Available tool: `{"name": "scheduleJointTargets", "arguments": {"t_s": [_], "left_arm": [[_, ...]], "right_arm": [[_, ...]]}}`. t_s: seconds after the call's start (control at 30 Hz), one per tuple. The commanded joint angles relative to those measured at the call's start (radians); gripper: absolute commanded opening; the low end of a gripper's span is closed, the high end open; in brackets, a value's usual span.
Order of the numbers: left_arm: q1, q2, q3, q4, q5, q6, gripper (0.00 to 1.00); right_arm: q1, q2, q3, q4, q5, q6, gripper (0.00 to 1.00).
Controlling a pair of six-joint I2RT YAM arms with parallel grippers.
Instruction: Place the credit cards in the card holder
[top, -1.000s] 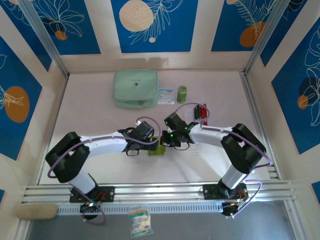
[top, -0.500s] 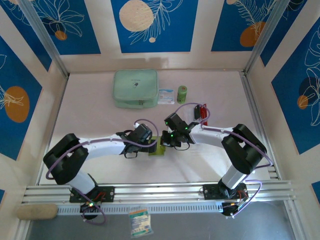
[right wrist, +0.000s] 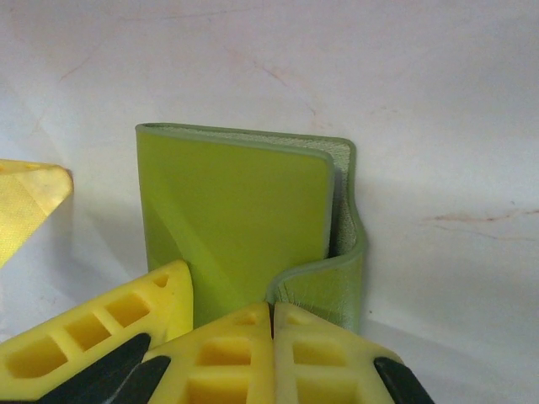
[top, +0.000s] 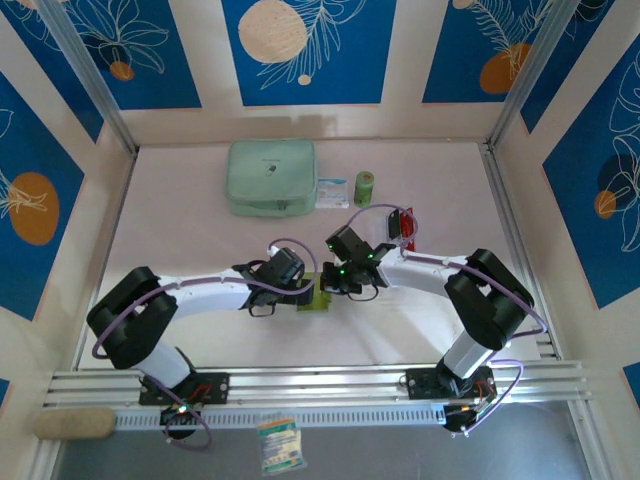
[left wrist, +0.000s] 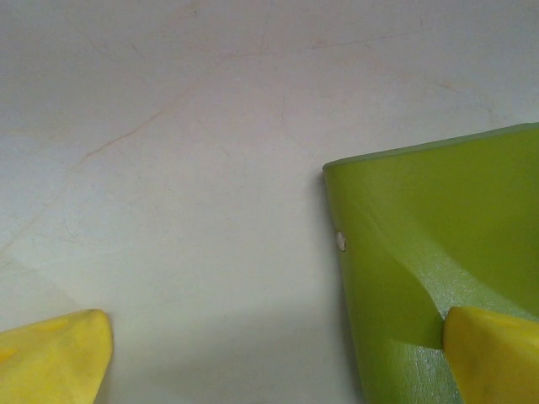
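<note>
Mid-table, card holder (top: 318, 297) sits btwn both arms. Right gripper (right wrist: 271, 320) fingers pressed together, apparently pinching cover edge. Left gripper (left wrist: 276, 358) spread wide, one fingertip (left wrist: 497, 353) on holder. Red credit cards (top: 404, 225) wait far right (none loaded yet, seemingly).

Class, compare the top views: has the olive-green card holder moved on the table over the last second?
No. The card holder sits where it did, equally far from the mint pouch.
</note>
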Motion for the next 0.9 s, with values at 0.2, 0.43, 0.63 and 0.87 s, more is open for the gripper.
{"name": "scheduleJointTargets", "arguments": {"t_s": [0.2, 0.43, 0.63, 0.87], "left_arm": [[0.000, 0.053, -0.032, -0.012, 0.006, -0.002, 1.00], [0.000, 0.054, -0.033, -0.006, 0.006, -0.004, 1.00], [-0.002, 0.056, -0.033, -0.005, 0.008, -0.005, 1.00], [-0.001, 0.057, -0.034, -0.003, 0.008, -0.005, 1.00]], "right_arm": [[0.025, 0.041, 0.032, -0.007, -0.036, -0.016, 0.00], [0.047, 0.063, 0.039, -0.004, -0.041, -0.026, 0.00], [0.053, 0.059, 0.047, -0.014, -0.032, -0.032, 0.00], [0.055, 0.018, 0.061, -0.038, 0.005, -0.037, 0.00]]}}
